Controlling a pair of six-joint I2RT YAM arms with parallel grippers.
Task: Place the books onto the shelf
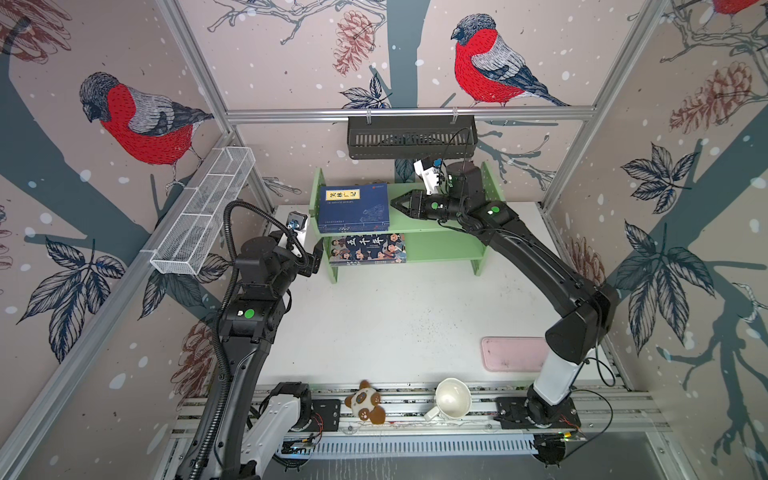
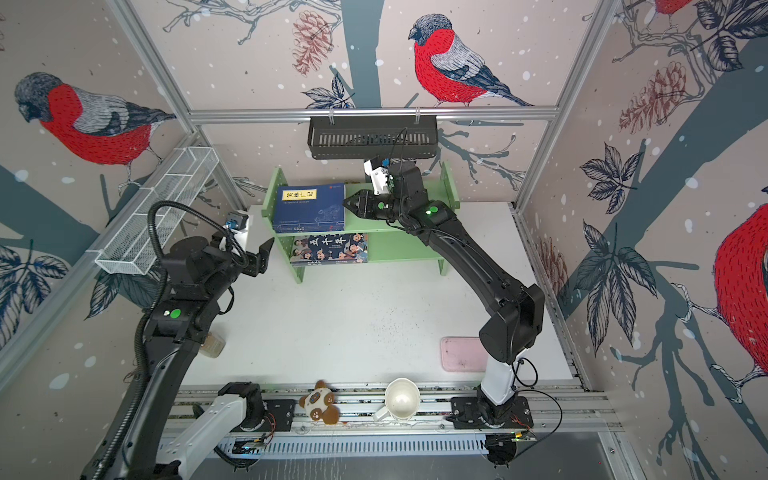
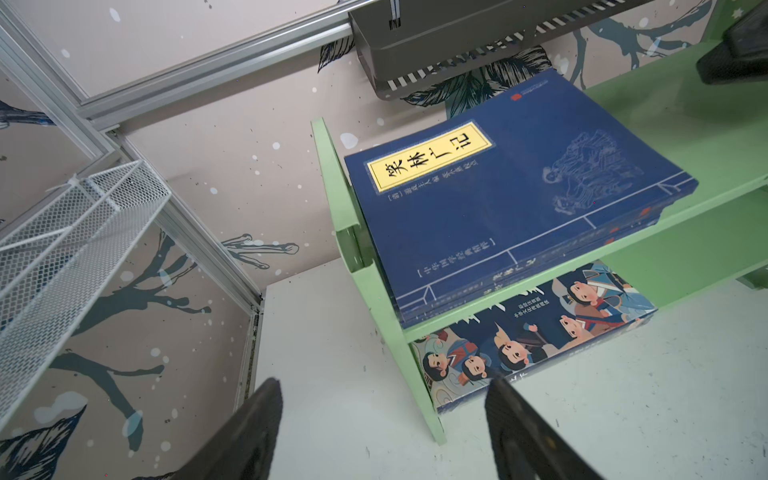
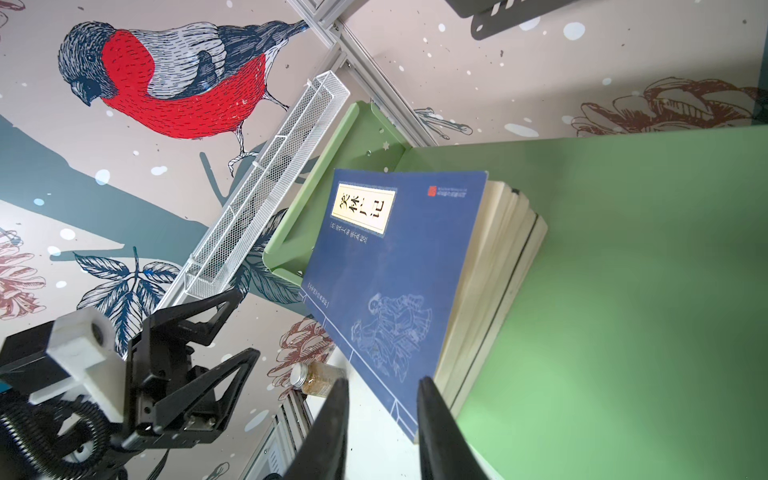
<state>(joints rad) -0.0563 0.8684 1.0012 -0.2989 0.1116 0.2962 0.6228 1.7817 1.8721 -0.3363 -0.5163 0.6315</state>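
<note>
Books all but shelved on the light green two-tier shelf [image 1: 444, 249]. Navy paperback stack [image 1: 353, 208] lying flat at the left end of the upper tier, hard by the left side panel, yellow title label up. Directly below, on the lower tier, the larger cartoon-cover book [image 1: 368, 248], also flat, partly tucked under the upper tier. No further book to be seen on the white table [image 1: 395, 316] in front of the shelf in both top views. Only a pink tray [image 1: 511, 353], a plush panda [image 1: 365, 403], a white mug [image 1: 453, 399] and a jar, all well apart from the shelf.

Right gripper [image 1: 392, 203] over the upper tier, tips at the right-hand edge of the navy stack. Jaws parted only narrowly and, going by the right wrist view, clamped on nothing. Left gripper [image 3: 382, 380] just outside the shelf's left side panel, at about the right gripper's height, jaws spread wide and empty.

Judged from the layout alone: placing finished, or as good as. Left to do, at most: squaring the navy stack, page edges stepped rather than flush in the right wrist view, then drawing both arms clear of the shelf.
</note>
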